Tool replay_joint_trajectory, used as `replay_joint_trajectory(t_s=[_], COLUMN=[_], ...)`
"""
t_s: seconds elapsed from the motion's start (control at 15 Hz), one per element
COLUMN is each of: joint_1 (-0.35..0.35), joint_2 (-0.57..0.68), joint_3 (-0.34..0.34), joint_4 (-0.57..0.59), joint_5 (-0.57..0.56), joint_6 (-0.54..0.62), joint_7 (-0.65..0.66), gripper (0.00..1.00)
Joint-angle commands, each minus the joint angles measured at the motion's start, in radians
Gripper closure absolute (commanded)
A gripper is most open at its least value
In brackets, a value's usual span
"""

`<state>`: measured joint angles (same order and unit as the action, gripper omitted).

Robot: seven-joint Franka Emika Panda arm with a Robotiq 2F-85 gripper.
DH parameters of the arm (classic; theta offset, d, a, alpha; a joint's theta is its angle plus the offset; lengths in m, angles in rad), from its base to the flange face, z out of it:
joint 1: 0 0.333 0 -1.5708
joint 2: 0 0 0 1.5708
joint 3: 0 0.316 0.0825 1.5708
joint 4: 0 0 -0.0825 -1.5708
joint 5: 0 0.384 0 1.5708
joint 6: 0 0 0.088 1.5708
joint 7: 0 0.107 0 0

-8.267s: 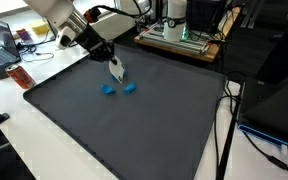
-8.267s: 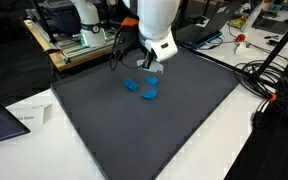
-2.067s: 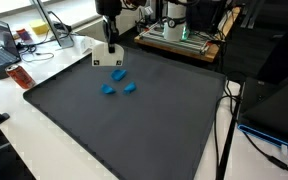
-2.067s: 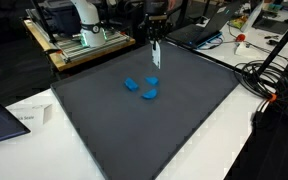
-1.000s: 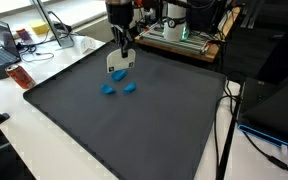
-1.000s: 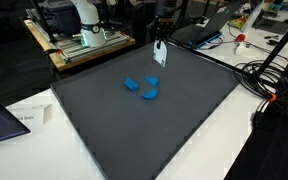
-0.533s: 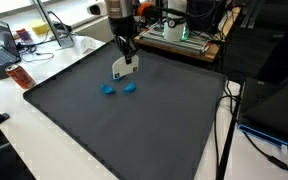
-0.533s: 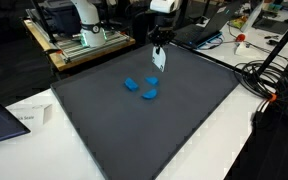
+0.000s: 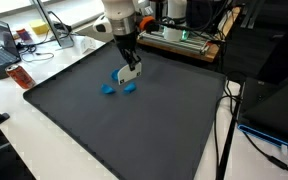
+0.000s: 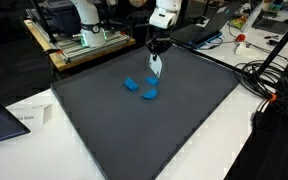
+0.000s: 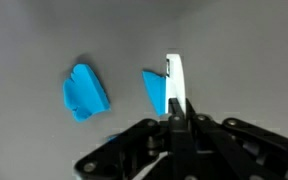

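Jaws: closed, pinching a thin white card (image 11: 174, 78) by its top edge. The card hangs upright below them and shows edge-on in the wrist view.

Card position: low over the dark mat (image 9: 134, 130), just beside the nearest of three blue pieces. In the wrist view that blue piece (image 11: 155, 92) sits right against the card's line and a second blue piece (image 11: 84, 92) lies off to the side, apart. Both exterior views put the card (image 9: 130, 72) (image 10: 155, 66) above the three, with a gap to the mat. I cannot tell contact for certain.

Outward: the arm (image 9: 119, 20) comes down from the far edge of the mat. The mat lies on a white desk (image 9: 19, 125), with lab clutter beyond.

Progress, as judged: the card is in the grip and at the blue pieces. It is not laid down or let go, and all three pieces lie flat and loose.

Against the earlier frames: a couple of seconds ago the card hung farther back, toward the mat's far edge. It has since come forward. The blue pieces have not shifted.
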<state>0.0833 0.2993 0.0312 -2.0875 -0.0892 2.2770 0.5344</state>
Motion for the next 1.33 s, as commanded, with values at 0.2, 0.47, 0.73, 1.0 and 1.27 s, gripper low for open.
replay_joint_trajectory(t_s=[0.2,0.47,0.73,1.0,1.27], joint_1=[0.014,0.012,0.010,0.005,-0.001], joint_2=[0.068,0.105,0.141,0.168,0.188], joint_3=[-0.014,-0.015,-0.020,-0.019,-0.019], joint_4=[0.030,0.056,0.082,0.102,0.107], joint_5=[0.028,0.034,0.042,0.059,0.080], joint_6=[0.017,0.015,0.010,0.001,-0.003], joint_7=[-0.042,-0.067,-0.084,-0.111,-0.135], gripper=[0.99,0.99,0.99,0.99,0.99])
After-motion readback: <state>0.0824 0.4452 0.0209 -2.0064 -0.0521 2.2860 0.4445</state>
